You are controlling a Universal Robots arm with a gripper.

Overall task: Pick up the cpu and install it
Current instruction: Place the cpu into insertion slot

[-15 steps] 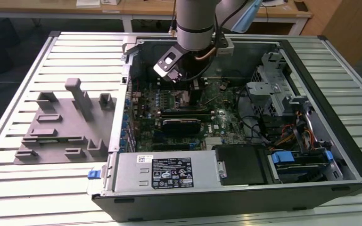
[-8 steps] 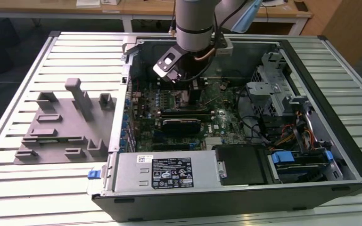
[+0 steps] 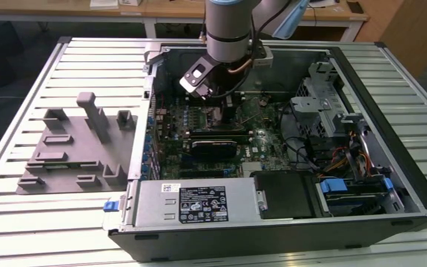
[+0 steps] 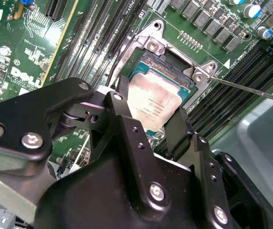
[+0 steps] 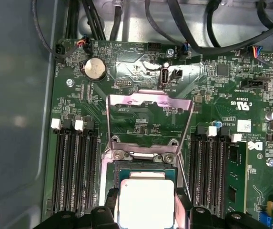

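Holding the cpu [image 4: 151, 100], a small flat square chip with a shiny silver top, the black two-fingered gripper [image 4: 150, 114] hangs low inside the open black computer case [image 3: 288, 236]. Its two black fingers [image 4: 176, 126] press on two opposite sides of the chip, so the pincer is clamped on it. That means the picking-up part looks done.

The chip sits right over the dark square socket [image 4: 170, 64] on the big green circuit board [image 5: 231, 86]. In both wrist views it lines up with the socket's hole. I cannot tell if the chip is touching the socket or floating just above it.

The thin silver metal hold-down frame [image 5: 148, 101] is flipped up and open, away from the chip. So the putting-in part looks nearly there but not finished: the chip is not let go, and nothing is closed over it.

The grey plastic block stand [image 3: 73, 150] rests on the table at the exterior view's left, well apart from the gripper.
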